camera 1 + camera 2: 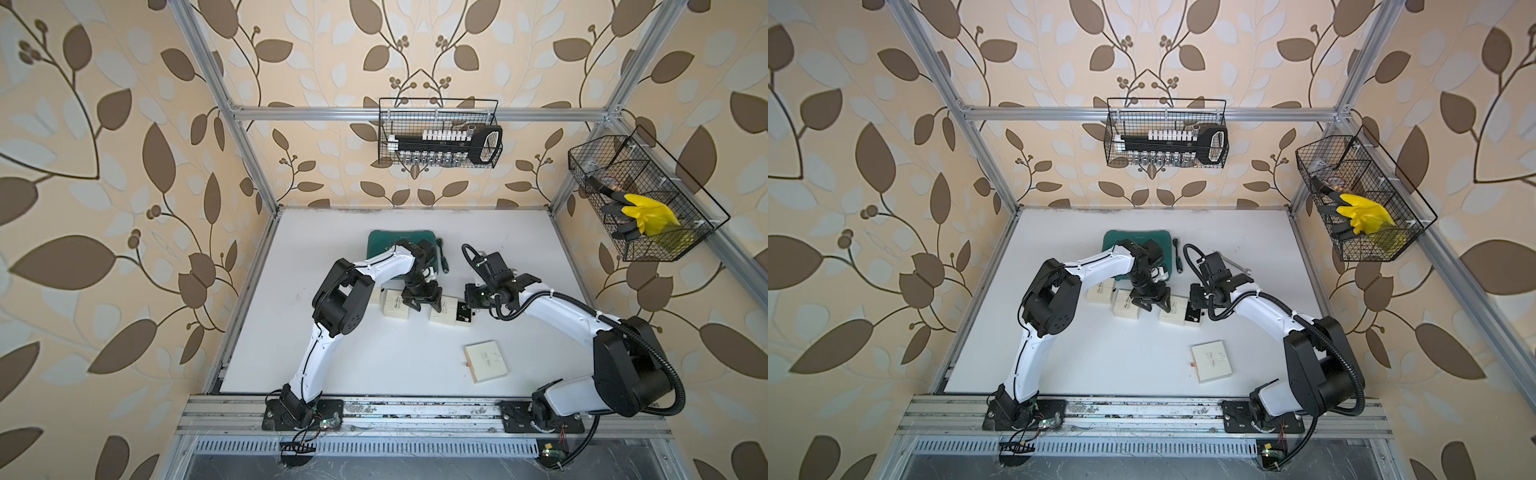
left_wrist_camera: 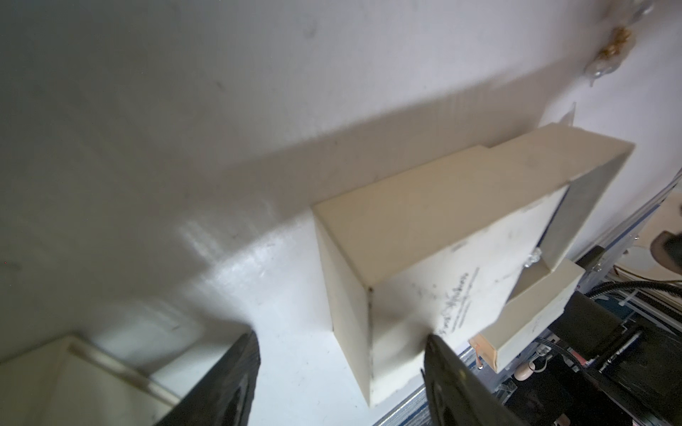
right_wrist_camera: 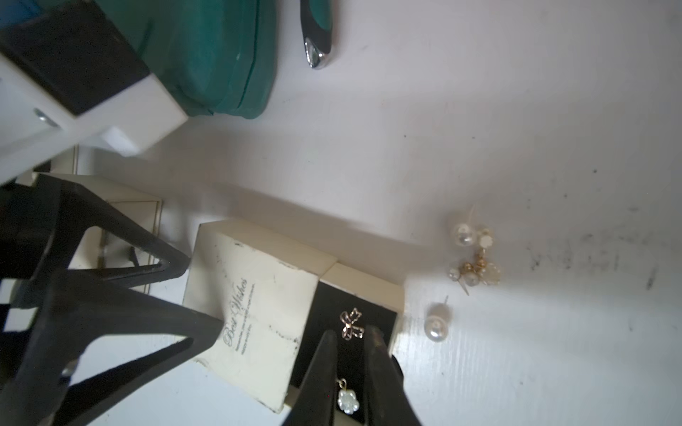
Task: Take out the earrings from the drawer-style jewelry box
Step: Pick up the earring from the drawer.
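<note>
White tabletop (image 1: pixel 374 365), scuffed with dark smudges, inside an aluminium frame (image 1: pixel 311 112). Beige wallpaper with brown leaves on every wall.

Jewelry box (image 3: pixel 258 306) sits mid-table: cream sleeve printed "Best Wishes". Its drawer (image 3: pixel 365 284) stands out on the right arm's side and has a black lining.
- In the drawer, on the lining: gold bow earring (image 3: pixel 350 324) and white flower earring (image 3: pixel 348 401).
- On the table: pearl stud (image 3: pixel 435 326) just beside the drawer, and a pile of pearl and gold pieces (image 3: pixel 474 258) near it.

Right gripper (image 3: pixel 351 333) is over the drawer, jaws a narrow gap apart. Its tips are at the bow and the flower shows in the gap; nothing looks clamped. Left gripper (image 1: pixel 426 307) is half spread, tips against the sleeve end away from the drawer, not closed around it.

Other things:
- Second cream box (image 1: pixel 397 305) on the left gripper's other side; a closed cream box (image 1: pixel 485 360) lies apart, nearer the arm bases.
- Green case (image 1: pixel 380 245) at the back, with a dark-handled tool (image 1: pixel 444 262) beside it.
- Wrench (image 1: pixel 1235 266) behind the right arm.
- Wall baskets hold a socket rail (image 1: pixel 440 139) and a yellow glove (image 1: pixel 642 212).

In both top views the right wrist covers part of the drawer.
</note>
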Tool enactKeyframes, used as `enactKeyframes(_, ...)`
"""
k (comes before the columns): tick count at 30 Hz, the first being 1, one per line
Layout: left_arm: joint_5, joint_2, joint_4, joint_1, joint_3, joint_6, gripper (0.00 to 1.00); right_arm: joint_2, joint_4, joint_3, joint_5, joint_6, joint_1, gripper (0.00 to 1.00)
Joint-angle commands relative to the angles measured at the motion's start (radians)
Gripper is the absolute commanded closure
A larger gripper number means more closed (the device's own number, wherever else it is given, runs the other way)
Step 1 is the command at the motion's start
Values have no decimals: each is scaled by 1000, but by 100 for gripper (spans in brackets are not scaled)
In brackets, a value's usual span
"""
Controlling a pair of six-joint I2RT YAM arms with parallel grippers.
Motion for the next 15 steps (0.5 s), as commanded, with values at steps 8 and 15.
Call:
enactKeyframes(8,-139,46,-60,-17,-34,15,28,96,17,-16,-41,9,3,73)
enactKeyframes(15,-136,48,-60,-17,-32,16,28,143,25,-13,-5,5,27,67)
